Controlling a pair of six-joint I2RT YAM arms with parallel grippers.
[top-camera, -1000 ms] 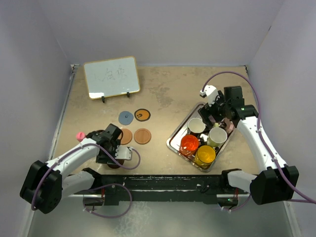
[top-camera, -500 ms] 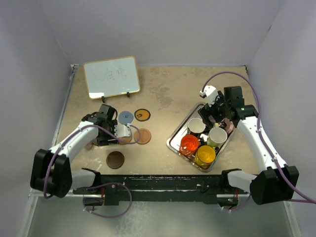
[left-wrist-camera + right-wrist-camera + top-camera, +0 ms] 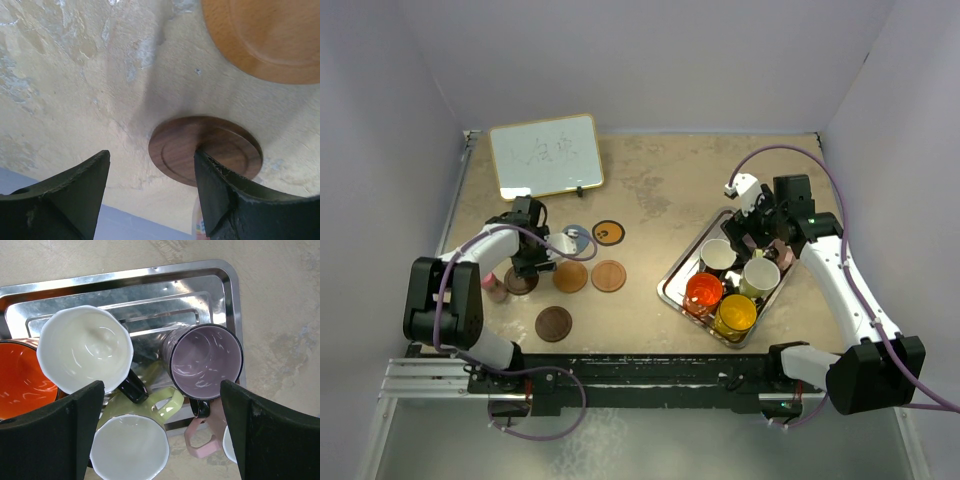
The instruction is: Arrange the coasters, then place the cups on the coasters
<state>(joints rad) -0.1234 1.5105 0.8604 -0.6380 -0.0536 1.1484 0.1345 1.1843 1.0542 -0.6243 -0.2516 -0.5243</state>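
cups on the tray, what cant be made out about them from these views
- Smoky purple cup: in the top view, hidden under the right end effector.
- Pink cup: in the right wrist view, only its handle and a sliver of rim show. The bottom edge and the end effector cut off the rest.
- Red-orange cup: in the right wrist view, cut off by the left edge.
- Yellow cup: top view only, too small to show its handle.

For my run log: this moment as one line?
step: arranging coasters | left pincer: open, above dark brown coaster | right pincer: open, over cups in tray | cups placed: none
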